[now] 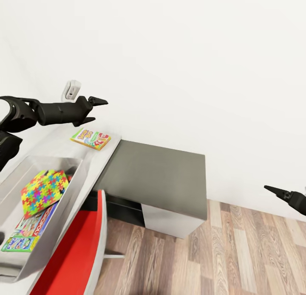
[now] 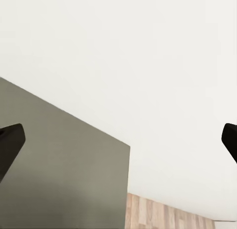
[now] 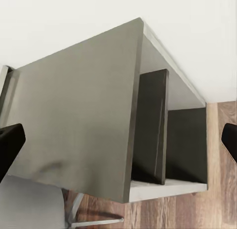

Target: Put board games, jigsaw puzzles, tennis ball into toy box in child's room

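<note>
Toy box [image 1: 78,169] at near left on pale table [image 1: 102,157], holding jigsaw puzzle [image 1: 43,191] atop two board games [image 1: 29,229]. Third board game [image 1: 90,138] flat on table beyond box, near wall, well clear of box rim. Dark desk section [image 1: 157,176] bare to right; wood floor [image 1: 238,252] open beyond. Left claw [image 1: 98,102] above table past far board game, fingers spread wide, empty. Right claw [image 1: 276,191] over floor far right, fingers apart in wrist view, empty. Red chair [image 1: 78,248] tucked beside box.
</note>
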`<state>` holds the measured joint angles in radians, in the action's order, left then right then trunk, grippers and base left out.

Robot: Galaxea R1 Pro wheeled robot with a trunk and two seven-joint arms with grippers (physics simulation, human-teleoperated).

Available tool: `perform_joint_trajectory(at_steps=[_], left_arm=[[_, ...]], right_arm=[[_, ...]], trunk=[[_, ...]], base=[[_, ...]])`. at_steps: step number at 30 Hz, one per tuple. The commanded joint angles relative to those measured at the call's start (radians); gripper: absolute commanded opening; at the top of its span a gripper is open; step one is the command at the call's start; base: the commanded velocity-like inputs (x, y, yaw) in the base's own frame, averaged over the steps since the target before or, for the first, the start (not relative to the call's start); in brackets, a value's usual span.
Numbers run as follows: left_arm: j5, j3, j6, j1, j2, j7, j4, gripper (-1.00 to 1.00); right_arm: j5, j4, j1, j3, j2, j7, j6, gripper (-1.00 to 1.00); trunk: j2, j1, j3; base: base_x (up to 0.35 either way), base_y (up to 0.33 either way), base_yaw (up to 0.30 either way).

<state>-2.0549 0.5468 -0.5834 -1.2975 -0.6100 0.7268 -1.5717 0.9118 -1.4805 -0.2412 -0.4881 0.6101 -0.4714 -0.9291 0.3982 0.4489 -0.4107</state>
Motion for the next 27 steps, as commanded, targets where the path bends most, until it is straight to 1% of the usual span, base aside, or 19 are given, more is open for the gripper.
perform_joint_trajectory(at_steps=[1, 8, 19, 22, 27], left_arm=[[-0.008, 0.004, 0.002, -0.002, -0.001, 0.008, -0.001, 1.00], [-0.008, 0.012, 0.001, -0.002, -0.001, 0.008, -0.002, 1.00], [-0.008, 0.013, 0.001, -0.002, -0.001, 0.008, -0.002, 1.00], [-0.008, 0.012, 0.001, -0.002, -0.001, 0.008, -0.002, 1.00], [-0.008, 0.010, 0.001, -0.002, -0.002, 0.008, -0.002, 1.00]], right_arm=[[-0.004, 0.000, -0.001, -0.001, 0.000, -0.006, -0.005, 1.00], [-0.004, 0.000, -0.001, -0.001, 0.000, -0.006, -0.005, 1.00], [-0.004, 0.000, -0.001, -0.001, 0.000, -0.006, -0.005, 1.00], [-0.004, 0.000, -0.001, -0.001, 0.000, -0.006, -0.005, 1.00], [-0.003, 0.000, 0.000, -0.001, -0.001, -0.006, -0.005, 1.00]], trunk=[[0.002, 0.001, -0.002], [0.002, 0.001, -0.002], [0.002, 0.001, -0.002], [0.002, 0.001, -0.002], [0.002, 0.001, -0.002]], base=[[0.267, -0.126, 0.000], [0.150, -0.070, 0.000], [0.028, -0.013, 0.000], [0.041, 0.012, 0.000], [0.153, 0.109, 0.000]])
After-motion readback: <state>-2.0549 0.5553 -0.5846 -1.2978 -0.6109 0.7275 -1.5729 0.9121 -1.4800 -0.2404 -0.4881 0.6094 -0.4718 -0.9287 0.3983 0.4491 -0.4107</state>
